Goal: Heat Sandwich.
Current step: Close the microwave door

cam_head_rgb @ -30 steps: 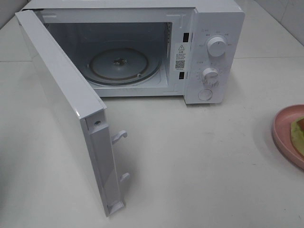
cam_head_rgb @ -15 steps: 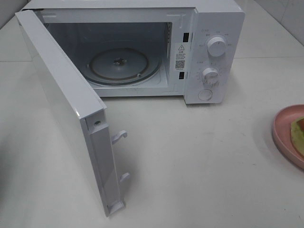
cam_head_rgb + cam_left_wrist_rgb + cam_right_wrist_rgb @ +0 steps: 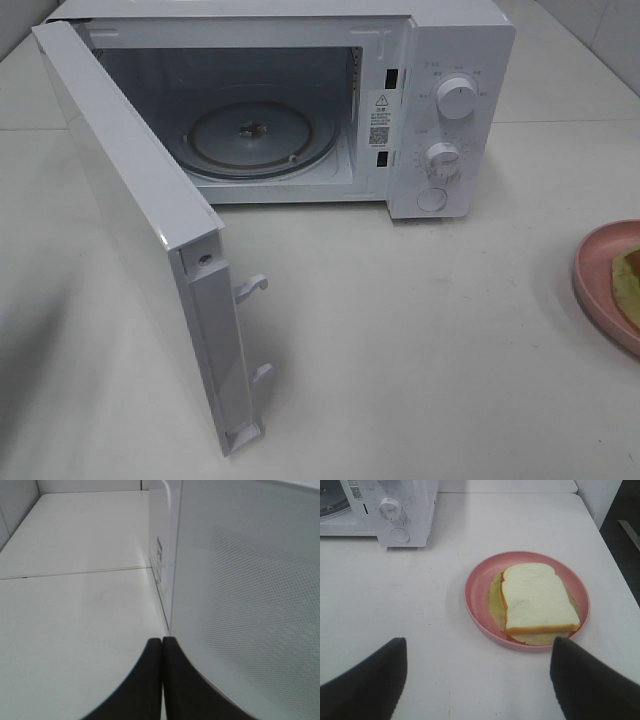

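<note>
The sandwich (image 3: pixel 537 599) is lying ahead of the right gripper (image 3: pixel 479 672), whose jaws are standing wide apart, gripping nothing; left gripper's (image 3: pixel 162 650) jaws are pressing together.

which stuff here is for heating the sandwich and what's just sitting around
For the job:
- sandwich
- pink plate under it
- microwave, door open, glass turntable bare

Just there:
- white table
- nothing else loose in view

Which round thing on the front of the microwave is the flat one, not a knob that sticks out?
The lowest one, under the two knobs. The top knob and middle knob stick out with pointer ridges; this one is a flat circle.
</note>
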`<state>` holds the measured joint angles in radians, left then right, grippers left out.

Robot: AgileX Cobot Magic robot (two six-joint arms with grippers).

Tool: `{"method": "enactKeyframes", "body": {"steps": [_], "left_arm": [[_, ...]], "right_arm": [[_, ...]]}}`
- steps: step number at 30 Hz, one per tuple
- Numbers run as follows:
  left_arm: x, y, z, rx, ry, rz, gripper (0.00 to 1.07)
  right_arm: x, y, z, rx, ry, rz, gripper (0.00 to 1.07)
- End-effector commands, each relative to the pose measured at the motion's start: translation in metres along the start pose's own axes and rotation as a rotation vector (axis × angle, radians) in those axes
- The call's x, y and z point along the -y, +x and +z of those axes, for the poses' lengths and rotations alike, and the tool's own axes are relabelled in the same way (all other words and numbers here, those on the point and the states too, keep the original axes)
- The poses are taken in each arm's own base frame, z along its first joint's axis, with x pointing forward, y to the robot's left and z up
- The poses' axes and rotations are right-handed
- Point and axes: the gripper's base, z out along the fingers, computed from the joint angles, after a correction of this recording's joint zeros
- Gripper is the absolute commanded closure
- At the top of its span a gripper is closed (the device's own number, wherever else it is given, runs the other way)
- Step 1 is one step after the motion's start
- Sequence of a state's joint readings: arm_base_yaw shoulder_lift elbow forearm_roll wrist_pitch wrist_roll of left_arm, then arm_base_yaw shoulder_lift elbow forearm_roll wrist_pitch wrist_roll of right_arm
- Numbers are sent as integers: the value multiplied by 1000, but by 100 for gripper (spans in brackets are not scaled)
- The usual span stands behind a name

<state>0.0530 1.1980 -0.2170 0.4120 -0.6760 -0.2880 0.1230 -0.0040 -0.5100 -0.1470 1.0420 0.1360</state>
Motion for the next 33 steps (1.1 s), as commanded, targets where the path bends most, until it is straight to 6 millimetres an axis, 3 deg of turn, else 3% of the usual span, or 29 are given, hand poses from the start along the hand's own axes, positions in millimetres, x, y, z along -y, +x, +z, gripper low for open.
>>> {"method": "enactKeyframes", "body": {"steps": [1, 8, 20, 33], "left_arm": [[10, -4, 8, 13, 72, 22, 106], [38, -1, 25, -18, 191, 41, 106], [68, 6, 41, -31, 236, 57, 106], [120, 5, 67, -41, 279, 63, 106]], "right_arm": [[1, 3, -3, 27, 8, -3, 31], [1, 3, -3, 27, 8, -3, 31], [1, 3, -3, 27, 8, -3, 31], [1, 3, -3, 27, 8, -3, 31]]}}
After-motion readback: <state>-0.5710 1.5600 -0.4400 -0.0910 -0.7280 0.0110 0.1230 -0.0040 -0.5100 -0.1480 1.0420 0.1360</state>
